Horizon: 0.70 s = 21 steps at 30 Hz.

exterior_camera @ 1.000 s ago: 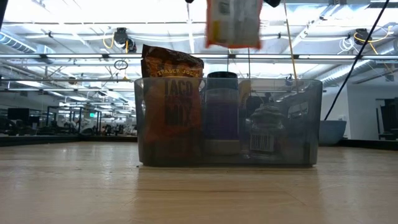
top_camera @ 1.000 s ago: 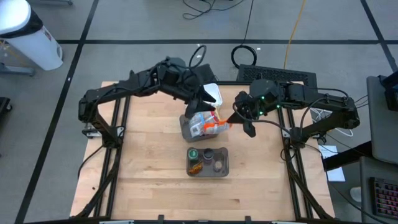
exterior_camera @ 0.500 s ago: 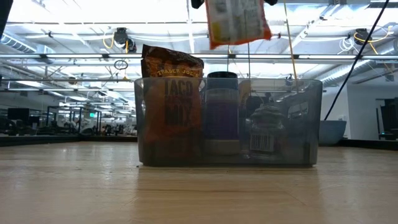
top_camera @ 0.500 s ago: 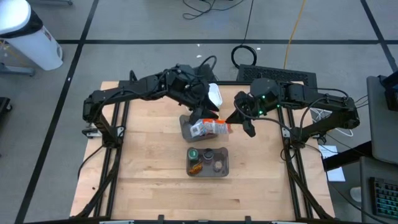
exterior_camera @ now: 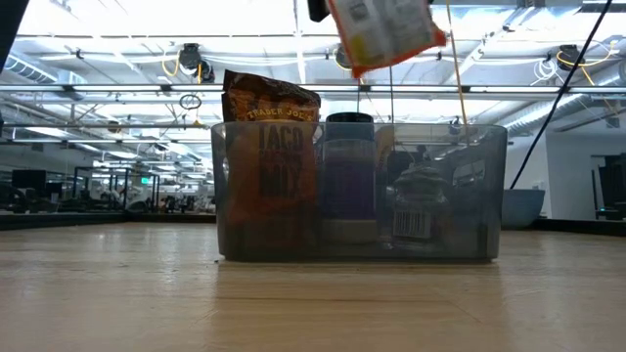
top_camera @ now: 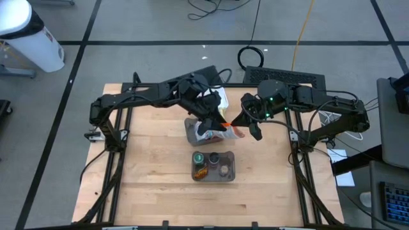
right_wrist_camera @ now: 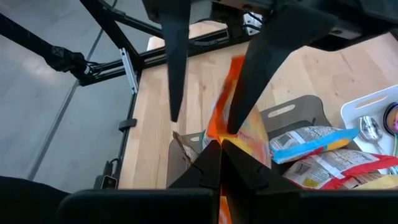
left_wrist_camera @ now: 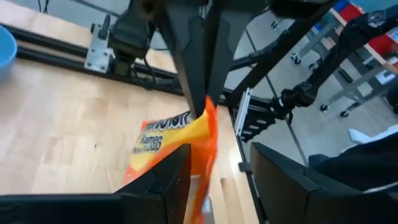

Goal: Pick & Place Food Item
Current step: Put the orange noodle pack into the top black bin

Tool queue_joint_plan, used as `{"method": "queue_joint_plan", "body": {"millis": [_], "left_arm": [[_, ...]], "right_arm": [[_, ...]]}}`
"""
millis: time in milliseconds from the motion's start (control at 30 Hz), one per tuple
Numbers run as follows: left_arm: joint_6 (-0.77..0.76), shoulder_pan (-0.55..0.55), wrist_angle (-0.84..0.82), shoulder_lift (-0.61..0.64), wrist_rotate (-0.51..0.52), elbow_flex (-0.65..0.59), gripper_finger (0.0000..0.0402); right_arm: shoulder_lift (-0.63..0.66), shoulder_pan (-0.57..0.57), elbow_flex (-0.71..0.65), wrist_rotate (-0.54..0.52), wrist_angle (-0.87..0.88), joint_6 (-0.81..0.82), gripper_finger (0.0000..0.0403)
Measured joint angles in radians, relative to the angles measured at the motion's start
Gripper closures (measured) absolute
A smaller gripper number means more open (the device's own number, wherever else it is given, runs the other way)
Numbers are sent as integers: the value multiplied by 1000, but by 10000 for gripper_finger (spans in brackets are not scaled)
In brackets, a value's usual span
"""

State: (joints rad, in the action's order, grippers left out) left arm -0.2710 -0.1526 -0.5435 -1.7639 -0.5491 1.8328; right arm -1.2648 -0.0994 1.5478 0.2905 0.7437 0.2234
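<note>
- Orange-and-yellow ramen packet [top_camera: 225, 131] hangs above the grey bin [top_camera: 193, 131] on the wooden worktop [top_camera: 153, 166].
- Right claw [right_wrist_camera: 219, 144] is clenched on the packet's edge.
- Left claw [left_wrist_camera: 211, 165] straddles the packet, part-open; whether it grips, I cannot tell.
- Advice: secure one grip before the other releases.

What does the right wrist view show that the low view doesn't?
Only the right wrist view: the right tool shut on an edge of the orange ramen packet, the left tool's fingers around the same packet, and more packets in the grey bin below. Only the low view: the jars in the clear container. Both: the ramen packet held in the air, and part of the clear container with the taco mix bag.
</note>
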Motion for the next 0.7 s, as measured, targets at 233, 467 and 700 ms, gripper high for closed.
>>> {"method": "queue_joint_plan", "body": {"millis": [233,467,700], "left_arm": [[-11,-1,-13,-1,4,0,270],[8,-1,-14,-1,-1,0,364],[64,-1,-14,-1,-1,0,396]], "right_arm": [[0,0,0,0,0,0,403],[0,0,0,0,1,0,403],[0,0,0,1,1,0,403]]}}
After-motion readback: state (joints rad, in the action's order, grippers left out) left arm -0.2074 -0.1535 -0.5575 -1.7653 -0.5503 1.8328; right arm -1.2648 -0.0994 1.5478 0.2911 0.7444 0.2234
